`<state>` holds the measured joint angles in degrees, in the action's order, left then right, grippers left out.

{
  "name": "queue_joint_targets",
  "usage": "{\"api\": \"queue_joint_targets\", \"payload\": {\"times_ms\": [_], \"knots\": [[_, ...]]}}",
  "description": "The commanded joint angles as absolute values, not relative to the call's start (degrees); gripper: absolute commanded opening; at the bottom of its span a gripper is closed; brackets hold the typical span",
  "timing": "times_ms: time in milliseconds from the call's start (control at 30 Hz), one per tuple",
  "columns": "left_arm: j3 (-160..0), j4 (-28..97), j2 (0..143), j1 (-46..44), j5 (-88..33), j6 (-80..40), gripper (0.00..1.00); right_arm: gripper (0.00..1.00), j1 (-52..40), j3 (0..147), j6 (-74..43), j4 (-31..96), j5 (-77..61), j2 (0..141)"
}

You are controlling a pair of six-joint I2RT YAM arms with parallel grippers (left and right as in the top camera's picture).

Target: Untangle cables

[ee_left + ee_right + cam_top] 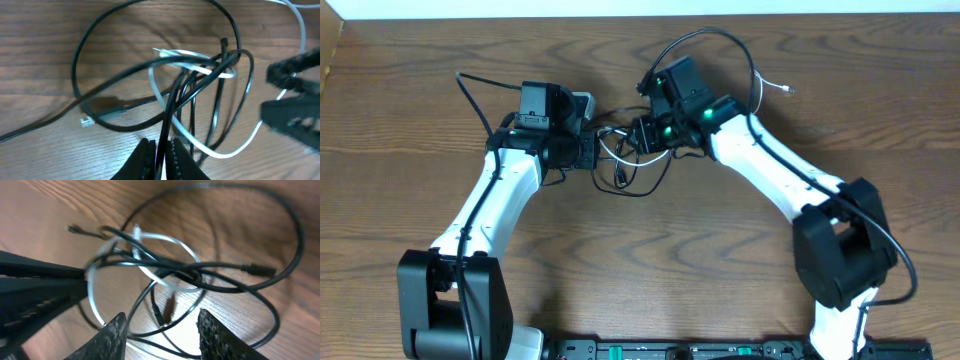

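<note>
The cables (620, 165) hang in one tangle above the wooden table between my two grippers. In the left wrist view, black cords (80, 50) loop around a white cord (220, 152), and all of them cross at one knot. A black cord runs straight between the jaws of my left gripper (161, 142), which are pinched on it. My right gripper (161, 315) hangs over the tangle with its fingers partly open and nothing gripped. Black loops and the white loop (170, 239) hang in the air beneath it.
One white cord trails off to the back right and ends in a small plug (788, 90). A black plug (260, 270) lies at the edge of the tangle. The two grippers (598, 150) (638, 135) stand close together, nearly tip to tip.
</note>
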<state>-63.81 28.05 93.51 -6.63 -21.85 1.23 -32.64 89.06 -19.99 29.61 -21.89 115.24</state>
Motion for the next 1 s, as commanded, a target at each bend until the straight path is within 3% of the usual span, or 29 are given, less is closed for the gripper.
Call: {"api": "queue_joint_targets", "payload": {"times_ms": [0, 367, 467, 700, 967], "knots": [[-63.53, 28.01, 92.88, -6.61, -19.64, -0.34, 0.16, 0.43, -33.1, 89.01, -20.71, 28.03, -20.86, 115.94], [-63.53, 28.01, 92.9, -6.61, -19.64, -0.36, 0.17, 0.44, -33.45, 89.01, -20.51, 25.21, -18.31, 116.4], [-63.53, 27.99, 92.9, -6.61, -19.64, -0.43, 0.24, 0.44, -33.91, 88.99, -19.97, 25.96, -18.31, 116.4], [-63.53, 28.03, 92.9, -6.61, -13.72, -5.52, 0.27, 0.47, -36.16, 88.9, -12.38, 23.9, -12.95, 117.8], [-63.53, 28.03, 92.9, -6.61, -13.43, -5.76, 0.28, 0.39, -37.34, 88.9, -5.45, 22.0, -7.81, 119.96]]}}
